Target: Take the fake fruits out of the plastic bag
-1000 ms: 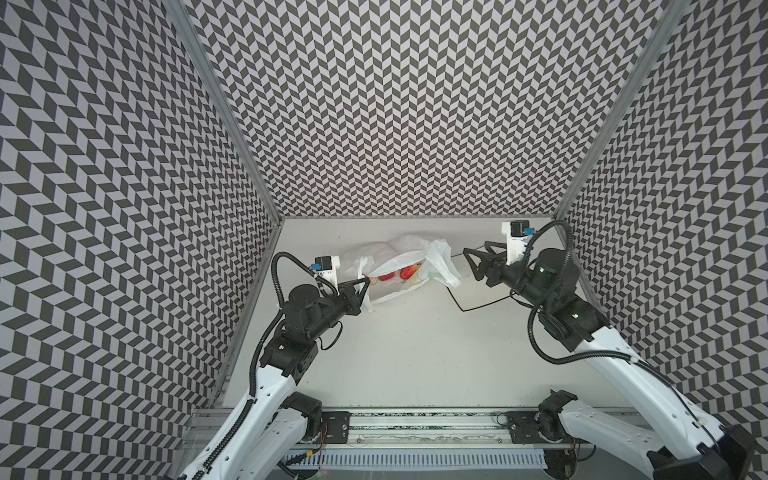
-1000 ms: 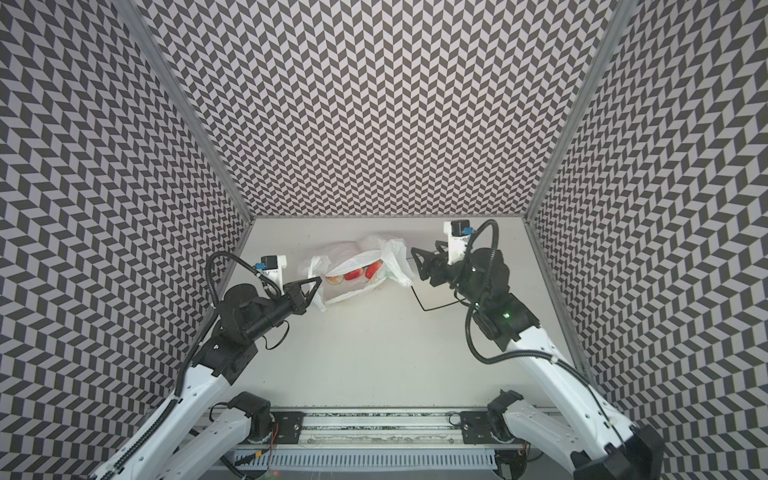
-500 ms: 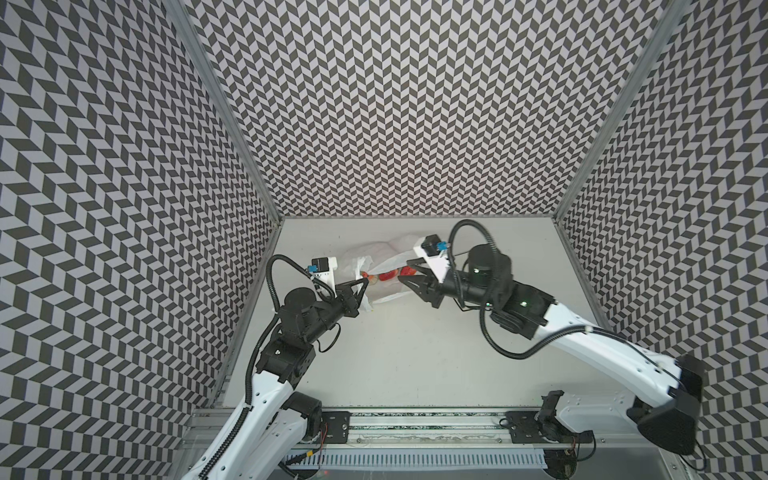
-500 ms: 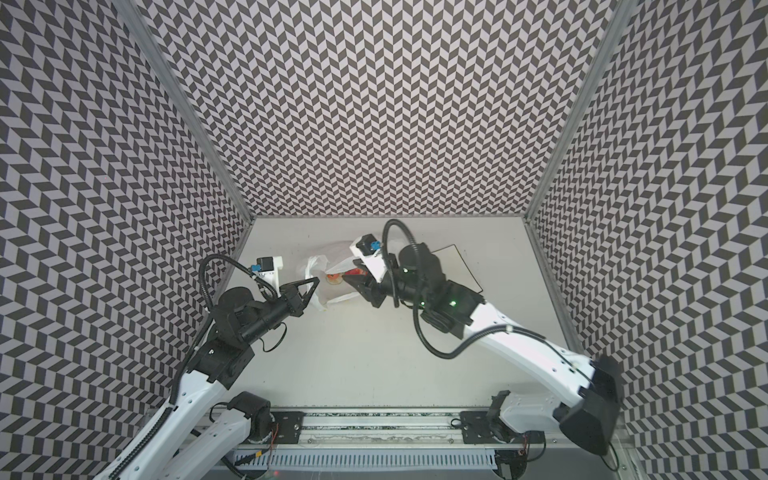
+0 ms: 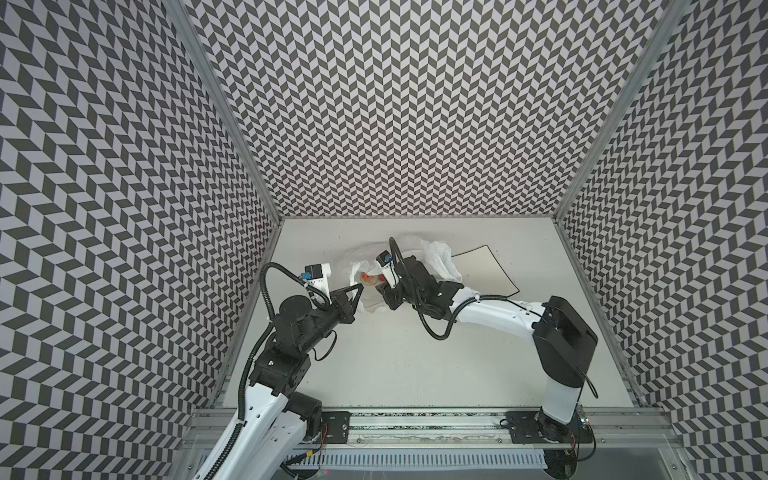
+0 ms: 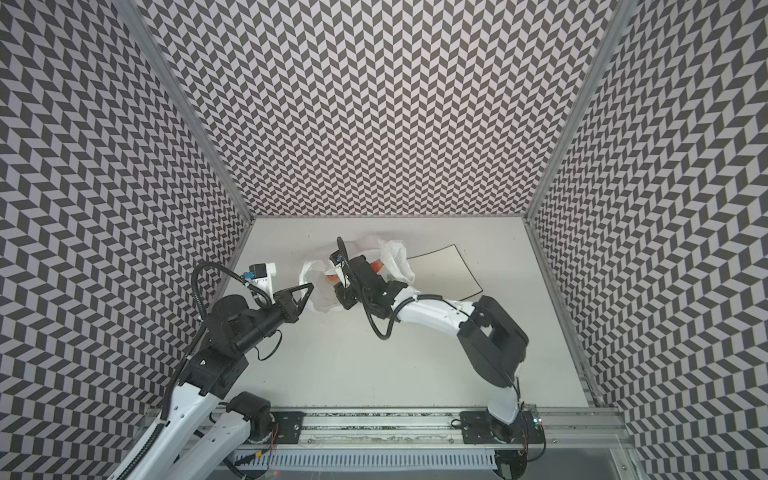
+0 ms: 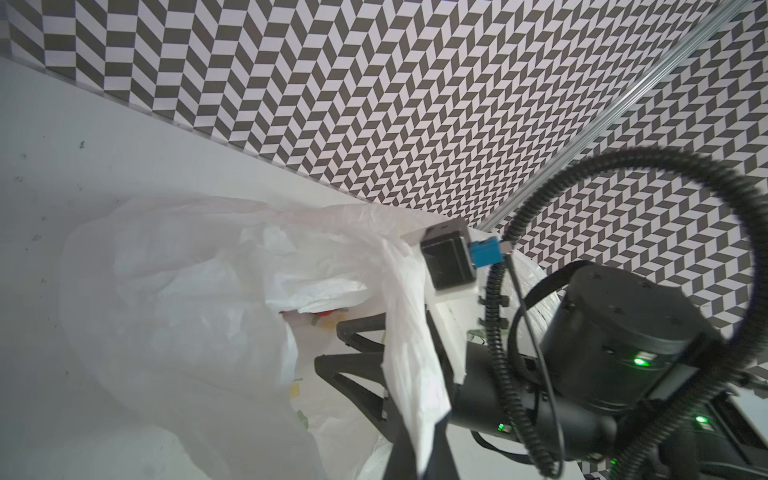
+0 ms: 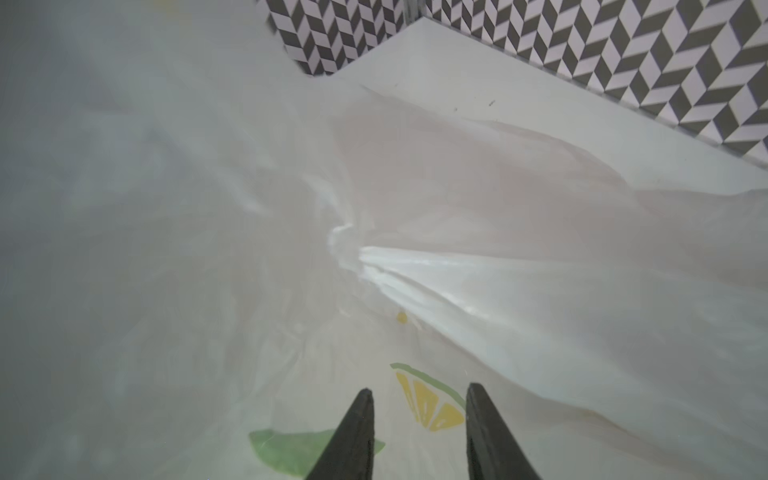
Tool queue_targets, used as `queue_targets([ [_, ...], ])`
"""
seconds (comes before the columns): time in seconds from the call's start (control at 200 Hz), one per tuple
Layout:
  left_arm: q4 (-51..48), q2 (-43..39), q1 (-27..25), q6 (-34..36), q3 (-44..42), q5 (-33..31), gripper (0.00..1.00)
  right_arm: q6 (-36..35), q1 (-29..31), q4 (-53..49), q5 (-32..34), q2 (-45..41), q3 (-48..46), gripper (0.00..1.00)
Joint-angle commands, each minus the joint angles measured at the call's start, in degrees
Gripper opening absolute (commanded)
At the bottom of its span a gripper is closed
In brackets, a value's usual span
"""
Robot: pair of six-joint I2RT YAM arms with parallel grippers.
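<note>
At the front edge a metal rail (image 5: 415,419) carries both arm bases, and beyond it the pale bench (image 5: 395,365) runs back towards the middle. On the left side the left hand (image 5: 353,293) is pressed together on a fold of the plastic bag (image 5: 436,257). The left wrist view shows a strip of the thin white film hanging between its dark fingers. Just beside it, the right hand (image 5: 385,300) reaches across the middle, its tips inside the bag's open mouth. In the right wrist view its fingers (image 8: 361,424) stand partly spread with nothing solid between them. Beneath them there is only crinkled film bearing a yellow lemon-slice print (image 8: 430,409) and a green leaf print (image 8: 291,451). The fake fruits (image 5: 365,276) are inside the bag. Red shapes glow through the film in both top views, and a small red patch shows within the mouth in the left wrist view. How many there are cannot be told. The bag lies crumpled on the far half of the bench, around its middle. At its right edge a square white plate (image 5: 486,270) with a black rim lies flat, and whether the two touch is unclear. Behind everything rise walls (image 5: 415,104) covered in a black-and-white chevron pattern.
</note>
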Motion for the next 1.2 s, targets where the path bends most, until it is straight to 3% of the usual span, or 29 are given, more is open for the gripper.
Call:
queue_targets([
  [0.0,-4.5,-1.3,-0.5,-1.9,-0.6,-1.5,0.0,7.7,-1.8,5.1,3.6,3.4,1.6,0.39],
  [0.095,-8.1,-2.4,-0.7,-3.5,-0.6,-2.3,0.0,12.3,-3.4,6.4,4.5,5.5,1.5,0.41],
  [0.18,-12.7,-2.2,-0.6,-6.4,0.0,-3.8,0.0,14.8,-4.2,6.8,4.9,7.2,0.4,0.53],
  [0.296,-16.8,0.4,-0.7,-7.9,0.6,-2.9,0.0,18.8,-5.4,9.2,3.7,9.1,-1.3,0.61],
  [0.511,-15.3,2.4,-1.1,-9.0,1.1,-1.9,0.0,24.6,-7.0,10.1,8.6,11.0,3.1,0.79],
  [0.801,-15.4,4.8,-2.4,-7.3,3.9,-0.4,0.0,30.6,-7.7,11.5,15.4,16.9,8.5,0.85],
  [1.057,-15.5,7.2,-3.1,-4.8,5.9,3.9,0.0,34.0,-8.2,10.2,16.1,23.1,15.3,0.89],
  [1.197,-15.8,8.9,-3.4,-3.3,6.7,7.0,0.0,36.2,-8.3,8.8,15.5,27.5,20.0,0.99],
])
